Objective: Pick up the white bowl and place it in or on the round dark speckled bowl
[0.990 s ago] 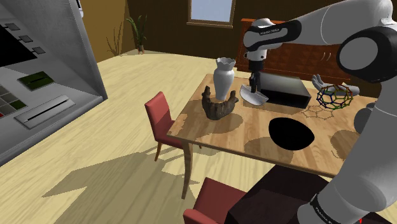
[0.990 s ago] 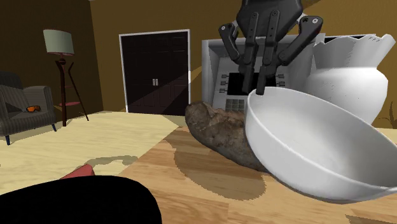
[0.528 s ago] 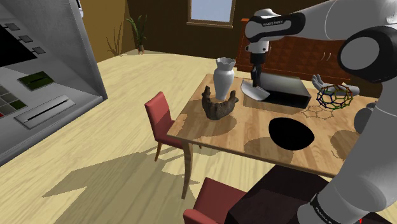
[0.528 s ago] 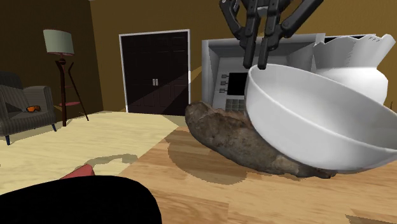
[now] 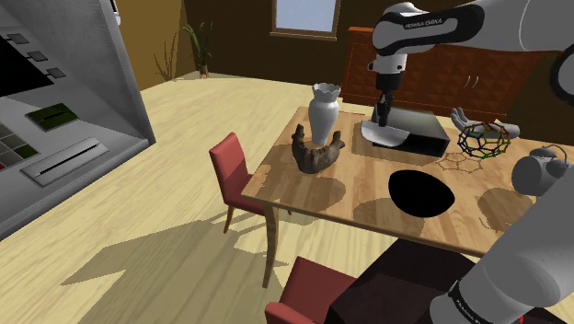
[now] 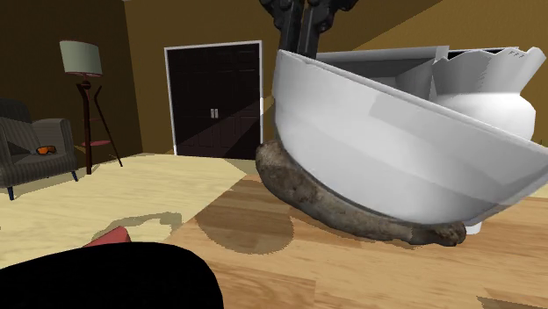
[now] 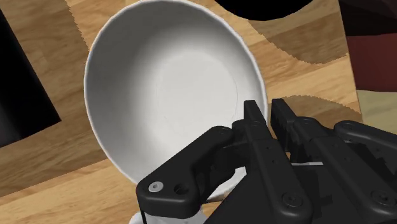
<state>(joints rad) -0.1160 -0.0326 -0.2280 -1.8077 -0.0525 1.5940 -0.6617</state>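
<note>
Right of the vase (image 5: pixel 324 109) and the gnarled wood (image 5: pixel 315 152), the gripper (image 5: pixel 381 119) is pinching the white bowl (image 5: pixel 386 136) by its rim, holding it tilted above the surface (image 5: pixel 368 184). The dark bowl (image 5: pixel 421 191) is sitting further toward the shoulder view's right, apart from it.

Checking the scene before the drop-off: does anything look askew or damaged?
The white bowl hangs tilted above the table, clasped at its rim by the gripper. The white vase has a jagged rim, perhaps by design. Nothing is spilled.
</note>
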